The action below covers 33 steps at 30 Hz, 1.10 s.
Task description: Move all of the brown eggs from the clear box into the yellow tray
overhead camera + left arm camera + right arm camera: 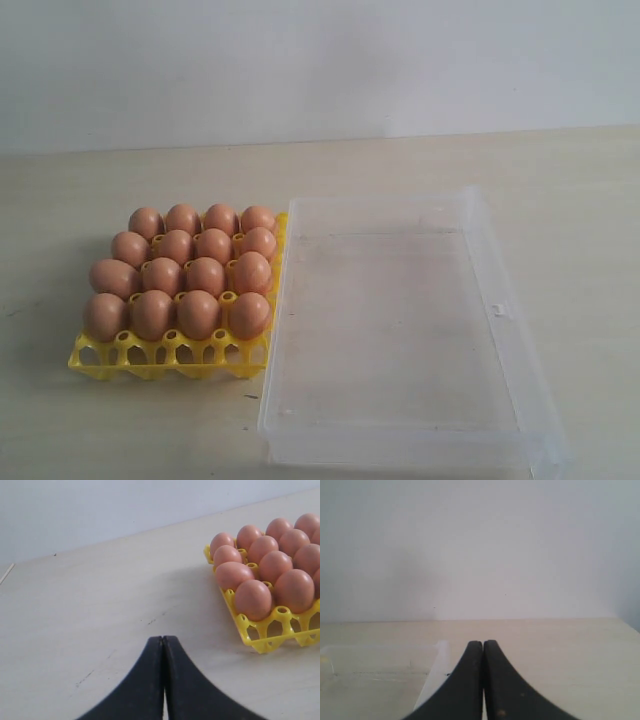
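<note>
The left gripper (163, 641) and right gripper (483, 644), both curved matte black, are pressed fully together and hold nothing. On the pale bench (100, 430), sixteen smooth oval brown eggs (190, 275) sit in the glossy yellow tray (170, 355), which touches the shallow transparent clear box (400, 330).

The pale wooden table (100, 430) bears the yellow tray (170, 358) beside the clear box (400, 330).
</note>
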Tool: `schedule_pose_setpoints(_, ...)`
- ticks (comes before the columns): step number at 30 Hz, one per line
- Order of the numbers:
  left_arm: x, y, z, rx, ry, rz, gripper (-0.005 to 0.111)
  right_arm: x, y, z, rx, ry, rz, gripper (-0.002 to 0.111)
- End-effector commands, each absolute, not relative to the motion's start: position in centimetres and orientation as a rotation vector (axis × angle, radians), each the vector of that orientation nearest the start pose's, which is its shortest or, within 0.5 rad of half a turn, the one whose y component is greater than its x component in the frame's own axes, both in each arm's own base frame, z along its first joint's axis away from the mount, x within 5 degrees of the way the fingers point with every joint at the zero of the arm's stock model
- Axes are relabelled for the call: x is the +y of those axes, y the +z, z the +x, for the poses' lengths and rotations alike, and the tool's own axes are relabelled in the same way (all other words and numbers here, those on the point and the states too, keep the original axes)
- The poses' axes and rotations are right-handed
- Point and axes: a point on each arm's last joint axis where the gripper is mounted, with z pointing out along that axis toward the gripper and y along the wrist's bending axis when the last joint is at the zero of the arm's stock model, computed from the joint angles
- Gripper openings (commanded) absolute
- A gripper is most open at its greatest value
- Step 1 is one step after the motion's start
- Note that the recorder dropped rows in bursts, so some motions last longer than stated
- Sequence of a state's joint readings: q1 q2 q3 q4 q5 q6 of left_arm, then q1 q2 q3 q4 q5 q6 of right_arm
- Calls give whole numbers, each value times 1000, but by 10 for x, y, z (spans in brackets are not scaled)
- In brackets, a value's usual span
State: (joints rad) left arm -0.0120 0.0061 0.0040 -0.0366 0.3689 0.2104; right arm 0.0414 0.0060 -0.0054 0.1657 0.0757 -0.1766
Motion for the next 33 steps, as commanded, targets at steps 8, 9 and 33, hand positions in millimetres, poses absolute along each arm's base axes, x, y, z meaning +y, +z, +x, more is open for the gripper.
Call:
schedule_pose_setpoints(8, -2, 181, 53, 1839, 100, 176, 0, 3, 206, 56, 1562, 19, -57, 0)
schedule_pose_setpoints(9, -2, 181, 53, 1839, 100, 176, 0, 3, 206, 56, 1562, 19, -57, 0)
schedule_pose_setpoints(33, -2, 181, 53, 1839, 100, 176, 0, 2, 206, 56, 1564, 103, 41, 0)
